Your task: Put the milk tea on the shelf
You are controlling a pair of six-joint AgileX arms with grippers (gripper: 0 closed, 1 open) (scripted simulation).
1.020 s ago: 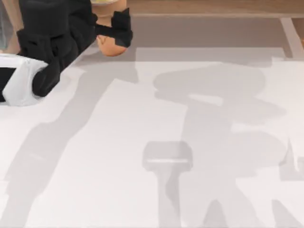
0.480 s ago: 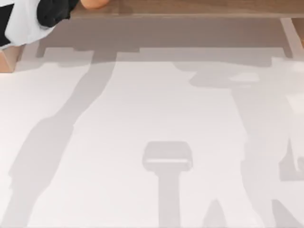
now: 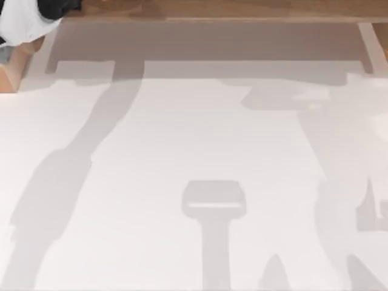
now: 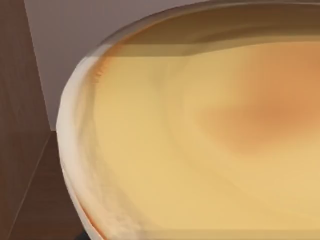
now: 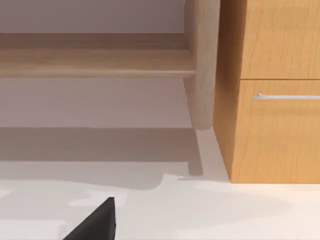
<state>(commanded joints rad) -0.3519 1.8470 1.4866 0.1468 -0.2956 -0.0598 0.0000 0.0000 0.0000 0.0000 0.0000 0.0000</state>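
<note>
The milk tea sits very close in the left wrist view, its creamy yellow-orange top ringed by a pale rim, with brown wood beside it. My left arm reaches out past the far left corner of the top view, over the left end of the shelf. The cup stays tight against the left wrist camera, held in the left gripper. The shelf's long board and a pale upright support stand ahead in the right wrist view. A black part of my right gripper hangs low over the white table.
A wooden cabinet with a metal drawer handle stands right of the shelf's support. Another wooden block sits at the table's far left. Arm shadows lie across the white table.
My left arm has risen and moved back to the left with the cup, leaving most of the top view. The cup has passed over the shelf board's edge, out of that view.
</note>
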